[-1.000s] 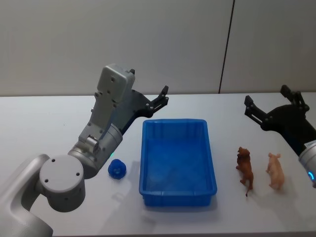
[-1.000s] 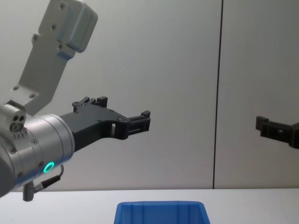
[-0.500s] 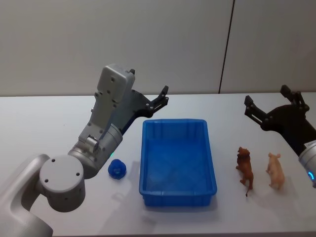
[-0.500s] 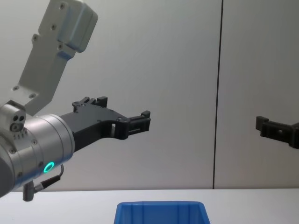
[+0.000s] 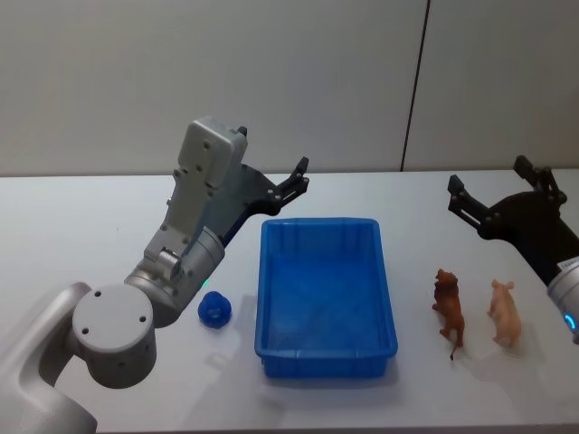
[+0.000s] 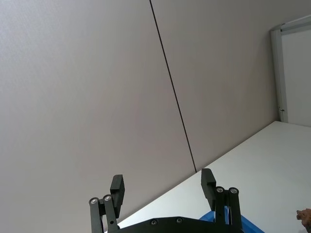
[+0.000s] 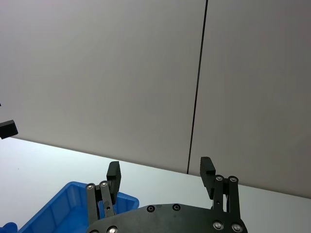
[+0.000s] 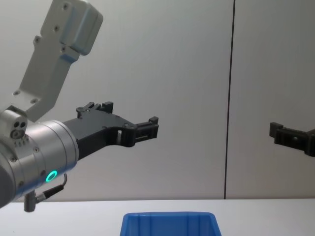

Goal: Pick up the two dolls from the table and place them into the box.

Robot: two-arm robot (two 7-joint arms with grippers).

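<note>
Two dolls, a brown lion (image 5: 448, 312) and a pink pig (image 5: 506, 312), stand side by side on the white table (image 5: 90, 235) right of the blue box (image 5: 321, 222). Both lie lengthwise near-to-far, heads apparently toward the far edge. Just beyond them the right hand (image 5: 488, 176) hovers with fingers spread, probably poised to descend. The left hand (image 5: 301, 174), likewise spread, hangs raised by the box's far-left corner, seemingly idle.

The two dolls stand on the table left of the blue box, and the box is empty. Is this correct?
Not quite. The head view shows the brown doll and the pink doll on the table right of the box; the box is empty.
</note>
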